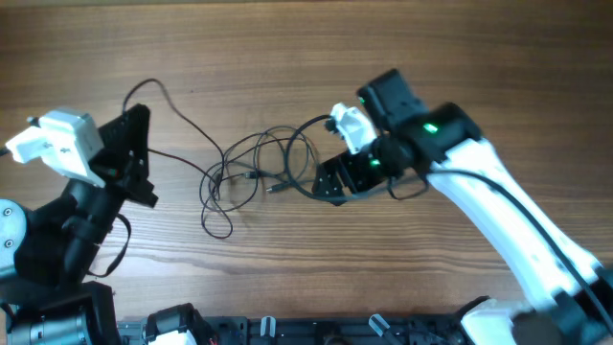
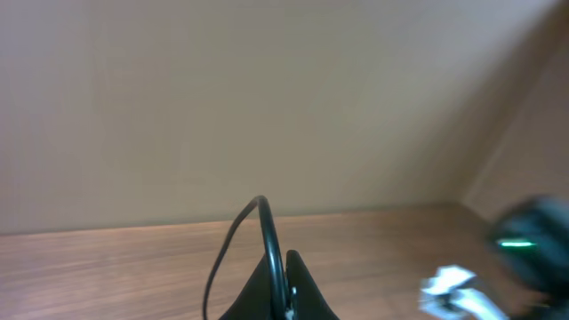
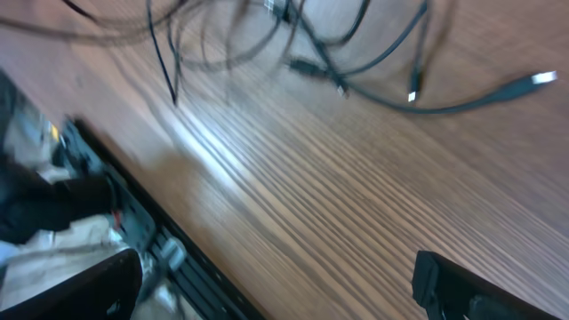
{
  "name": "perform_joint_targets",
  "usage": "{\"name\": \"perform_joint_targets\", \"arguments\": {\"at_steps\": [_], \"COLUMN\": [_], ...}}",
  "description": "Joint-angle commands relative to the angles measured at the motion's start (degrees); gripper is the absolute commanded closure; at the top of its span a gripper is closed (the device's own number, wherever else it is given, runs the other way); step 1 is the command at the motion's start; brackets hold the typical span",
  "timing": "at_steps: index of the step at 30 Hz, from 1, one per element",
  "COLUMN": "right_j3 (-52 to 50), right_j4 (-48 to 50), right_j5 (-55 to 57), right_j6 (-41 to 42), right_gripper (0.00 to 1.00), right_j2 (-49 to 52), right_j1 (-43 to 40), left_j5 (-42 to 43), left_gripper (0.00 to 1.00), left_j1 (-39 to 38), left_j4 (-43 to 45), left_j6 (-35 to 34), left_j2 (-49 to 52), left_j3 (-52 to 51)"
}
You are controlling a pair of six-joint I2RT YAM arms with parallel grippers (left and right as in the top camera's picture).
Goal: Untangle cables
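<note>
Several thin dark cables (image 1: 257,172) lie in one loose tangle of overlapping loops mid-worktop (image 1: 287,48), between the two arms. One strand (image 1: 182,110) runs left out of the tangle, arcs over and ends at the left gripper (image 1: 137,120), which is clamped tight on it. In the left wrist view the strand rises in a loop out of the pinched fingers (image 2: 302,298). The right gripper (image 1: 330,182) sits at the tangle's right edge, jaws spread wide with nothing between them; can't tell if it touches a loop. Right wrist view: bare wood between the fingers (image 3: 453,284), and small metal plug ends (image 3: 542,78) on the wires beyond. A green light (image 1: 431,127) is lit on the right arm.
</note>
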Motion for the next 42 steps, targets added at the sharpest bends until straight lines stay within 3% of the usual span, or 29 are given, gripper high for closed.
{"name": "perform_joint_targets", "arguments": {"at_steps": [1,5,9,11,15,17,19,22,27,32,34,36,39,42], "right_j3": [-0.2,-0.2,-0.2,-0.2,-0.2,-0.2,-0.2,-0.2,-0.2,-0.3,-0.3,-0.3,-0.3,-0.3], "right_j4": [0.5,5.0,10.5,12.0,12.7,12.0,9.6,9.8,11.4,2.1,0.7,0.8,1.4,2.5], "right_j5": [-4.0,-8.4,-9.3,-9.3,-9.3,-9.3,-9.3,-8.1,-3.8,-3.3,-2.1,-2.1,-2.1,2.7], "right_j6": [-7.0,-8.3,-8.3,-8.2,-7.3,-9.2,-13.2,-13.4,6.9,11.7,8.5,-0.6,-11.9,-15.6], "right_gripper": [0.0,0.0,0.0,0.01,0.01,0.0,0.0,0.0,0.0,0.0,0.07,0.15,0.15,0.14], "right_j2": [7.0,11.2,11.3,11.3,11.3,11.2,11.2,10.8,10.7,11.2,11.8,12.3,12.3,12.3], "right_j1": [0.0,1.4,2.9,2.9,2.9,3.0,2.9,2.9,3.0,3.3,3.8,6.2,11.7,17.6], "left_j5": [7.7,18.1,32.1,32.9,31.1,29.1,27.7,23.2,18.1,18.0,18.0,18.1,18.0,12.7], "left_gripper": [0.96,0.96,0.96,0.96,0.96,0.96,0.96,0.96,0.96,0.96,0.96,0.96,0.96,0.96], "left_j1": [-2.7,-4.7,-4.7,-4.7,-4.7,-4.7,-3.8,3.4,9.2,9.2,9.6,10.4,10.5,10.5], "left_j4": [0.4,4.5,25.5,37.3,59.8,63.6,62.0,52.5,40.1,27.7,21.2,13.8,5.9,3.5], "left_j6": [-1.0,-2.0,-18.1,-26.1,-35.7,-38.1,-38.0,-36.7,-30.8,-23.5,-21.2,-20.6,-14.1,-12.2], "left_j2": [0.0,0.0,-0.2,-0.5,-0.6,-0.6,-0.5,-0.2,3.5,9.3,11.5,13.8,15.5,15.7], "left_j3": [0.1,0.1,0.2,0.2,0.2,0.2,0.2,0.2,0.2,0.2,0.2,0.2,0.2,0.2]}}
